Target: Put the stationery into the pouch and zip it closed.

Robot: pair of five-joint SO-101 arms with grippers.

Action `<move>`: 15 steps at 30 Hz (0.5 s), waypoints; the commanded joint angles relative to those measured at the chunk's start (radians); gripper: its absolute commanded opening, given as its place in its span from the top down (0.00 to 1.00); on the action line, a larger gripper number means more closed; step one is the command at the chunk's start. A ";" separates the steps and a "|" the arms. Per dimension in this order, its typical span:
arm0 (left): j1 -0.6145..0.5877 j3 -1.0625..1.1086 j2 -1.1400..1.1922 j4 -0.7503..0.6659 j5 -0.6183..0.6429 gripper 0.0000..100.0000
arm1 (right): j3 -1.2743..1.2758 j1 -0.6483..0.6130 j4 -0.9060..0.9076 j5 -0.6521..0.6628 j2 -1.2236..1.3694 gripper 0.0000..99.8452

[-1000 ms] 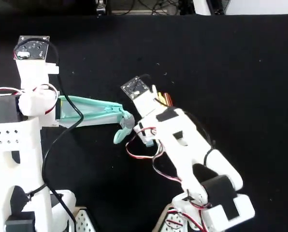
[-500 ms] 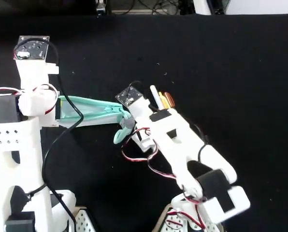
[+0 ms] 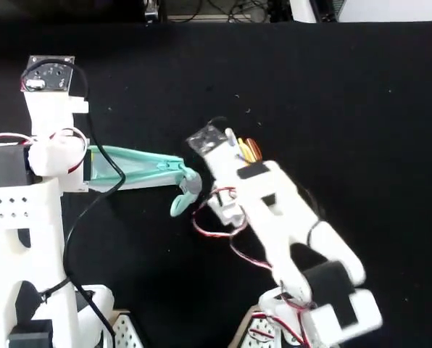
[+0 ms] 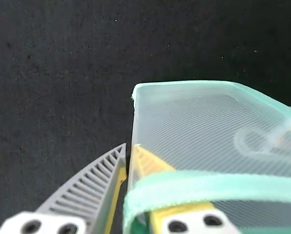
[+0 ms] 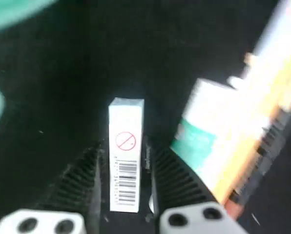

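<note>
The translucent teal-edged pouch (image 3: 140, 168) lies across the black table, its zip pull (image 3: 181, 201) hanging at the end nearest the right arm. My left gripper (image 4: 131, 148) is shut on the pouch's (image 4: 204, 131) other end, the grey finger (image 4: 94, 183) outside and the yellow finger (image 4: 148, 163) against its wall. My right gripper (image 5: 125, 146) is shut on a small white barcoded box (image 5: 126, 122), with a ribbed finger pressed to each side. Beside it lies white, teal and orange stationery (image 5: 218, 146). From above, a white pen (image 3: 230, 136) and orange stationery (image 3: 251, 150) stick out past the right wrist.
The black table (image 3: 346, 109) stretches wide to the right and back. Cables and equipment (image 3: 216, 11) line the far edge. A blur of the teal pouch (image 5: 13, 9) sits close to the right gripper. Both arm bases (image 3: 27, 290) stand along the near edge.
The right arm swung a little toward the pouch's zip end, then back toward the stationery. The left arm and the pouch have stayed put.
</note>
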 commanded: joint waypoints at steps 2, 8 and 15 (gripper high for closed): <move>0.001 0.005 -0.003 0.003 -0.011 0.97 | 0.131 0.020 0.084 0.044 -0.274 0.99; 0.001 0.004 -0.003 0.003 -0.011 0.97 | 0.321 0.023 0.153 0.129 -0.562 0.95; 0.001 0.004 -0.003 0.003 -0.011 0.97 | 0.323 0.017 0.153 0.160 -0.463 0.84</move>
